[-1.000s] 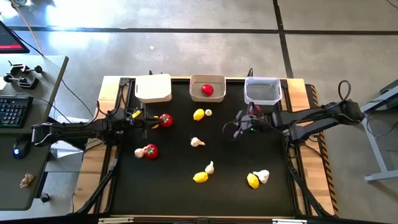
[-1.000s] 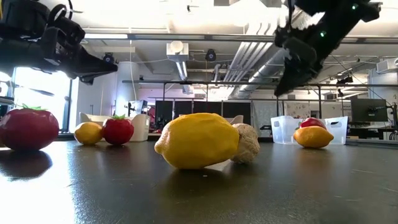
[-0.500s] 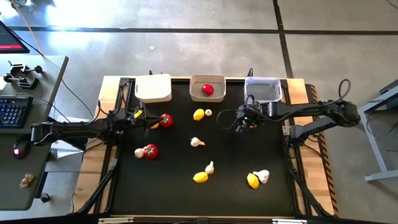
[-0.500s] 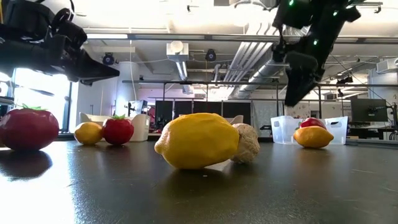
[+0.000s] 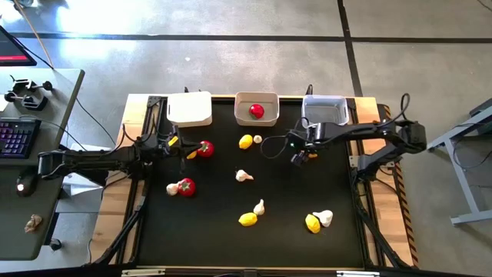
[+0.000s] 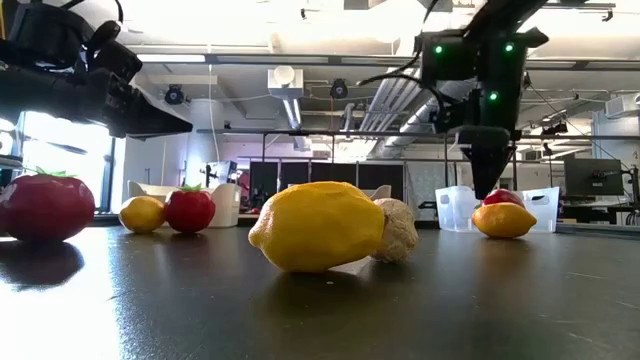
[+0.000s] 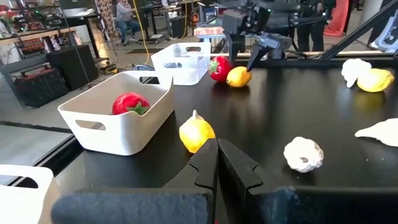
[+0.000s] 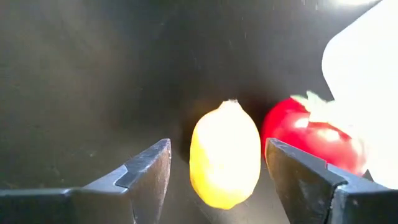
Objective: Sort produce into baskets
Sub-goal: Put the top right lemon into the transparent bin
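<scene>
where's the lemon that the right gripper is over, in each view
high: hidden under the right gripper.
low: lemon, right side.
left wrist: far end, beside clear basket.
right wrist: centre, between open jaws.
shared landmark: tomato beside it.

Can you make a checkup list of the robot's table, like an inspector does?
Surface: black table top, flat.
Job's things: one tomato in the middle basket; white basket and clear basket on either side of it; loose pieces on the table, such as a loose lemon and a garlic bulb.
Clutter: nothing seen.
Grippers: left gripper shut, empty, near a loose tomato; right gripper open, a lemon between its fingers.
Cables: black cable loop on the right arm.
Surroundings: desk with a keyboard.
</scene>
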